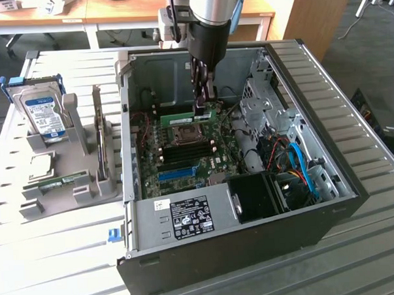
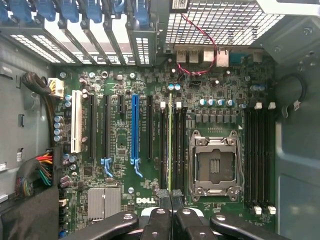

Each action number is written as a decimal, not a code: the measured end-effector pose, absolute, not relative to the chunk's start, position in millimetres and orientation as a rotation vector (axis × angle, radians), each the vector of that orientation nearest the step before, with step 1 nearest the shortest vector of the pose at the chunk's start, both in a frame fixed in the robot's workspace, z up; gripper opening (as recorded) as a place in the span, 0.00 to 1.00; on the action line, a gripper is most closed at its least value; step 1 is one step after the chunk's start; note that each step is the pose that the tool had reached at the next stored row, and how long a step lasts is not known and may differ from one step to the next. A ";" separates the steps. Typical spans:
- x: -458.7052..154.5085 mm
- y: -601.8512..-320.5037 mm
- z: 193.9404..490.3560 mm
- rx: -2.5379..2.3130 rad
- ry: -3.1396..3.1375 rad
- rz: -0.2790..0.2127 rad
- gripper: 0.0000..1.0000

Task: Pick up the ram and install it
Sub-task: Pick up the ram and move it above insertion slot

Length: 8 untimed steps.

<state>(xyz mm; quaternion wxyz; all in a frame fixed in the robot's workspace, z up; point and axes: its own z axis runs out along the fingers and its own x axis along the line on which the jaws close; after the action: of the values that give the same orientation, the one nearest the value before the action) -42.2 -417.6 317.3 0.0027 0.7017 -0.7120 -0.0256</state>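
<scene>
The ram (image 1: 180, 117) is a slim green stick held edge-down inside the open computer case (image 1: 328, 161), just above the motherboard. My gripper (image 1: 205, 105) is shut on its top edge. In the wrist view the ram (image 2: 170, 140) shows edge-on as a thin green line, running along the black memory slots (image 2: 179, 145) beside the empty processor socket (image 2: 215, 167). The gripper (image 2: 170, 199) sits over its near end. I cannot tell whether the ram touches a slot.
A grey holder (image 1: 81, 192) at the exterior view's left carries a hard drive (image 1: 44, 113), a silver processor chip (image 1: 41, 165) and a second green stick (image 1: 56, 184). Inside the case are a blue slot (image 2: 134, 130), further memory slots (image 2: 260, 155), the power supply (image 1: 187, 216) and loose cables (image 1: 296, 163).
</scene>
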 end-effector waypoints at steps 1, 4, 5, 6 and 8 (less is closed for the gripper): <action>-41.6 -417.6 317.3 2.201 -2.233 -0.080 0.11; -40.2 -417.7 317.3 2.201 -2.233 -0.080 0.11; -39.8 -417.6 317.3 2.201 -2.233 -0.080 0.11; -39.3 -417.6 317.3 2.201 -2.233 -0.080 0.11; -39.0 -417.6 317.3 2.201 -2.233 -0.080 0.11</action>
<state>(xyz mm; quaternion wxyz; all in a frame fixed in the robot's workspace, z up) -39.0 -417.6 317.3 0.0027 0.7017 -0.7120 -0.0256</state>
